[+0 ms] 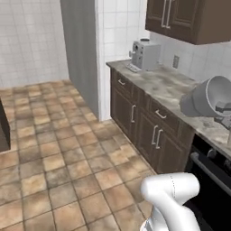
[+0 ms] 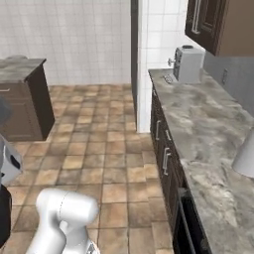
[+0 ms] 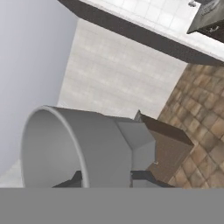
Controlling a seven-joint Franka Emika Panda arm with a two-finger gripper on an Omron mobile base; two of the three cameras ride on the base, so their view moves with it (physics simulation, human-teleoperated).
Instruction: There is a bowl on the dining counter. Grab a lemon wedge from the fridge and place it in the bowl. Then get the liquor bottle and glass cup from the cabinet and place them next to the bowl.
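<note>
The glass cup (image 1: 208, 98) rides tilted on its side at the right edge of the left base view, above the marble table (image 1: 169, 85). In the hand view the fingers (image 3: 72, 180) are pinching the cup's wall, its open mouth at lower left. A coffee machine (image 1: 144, 55) sits at upper centre under the dark cabinet (image 1: 180, 18).

One glass cup (image 1: 208, 98), one coffee machine (image 1: 145, 54), one wall cabinet (image 1: 187, 18) and two marble counters (image 1: 169, 85).
</note>
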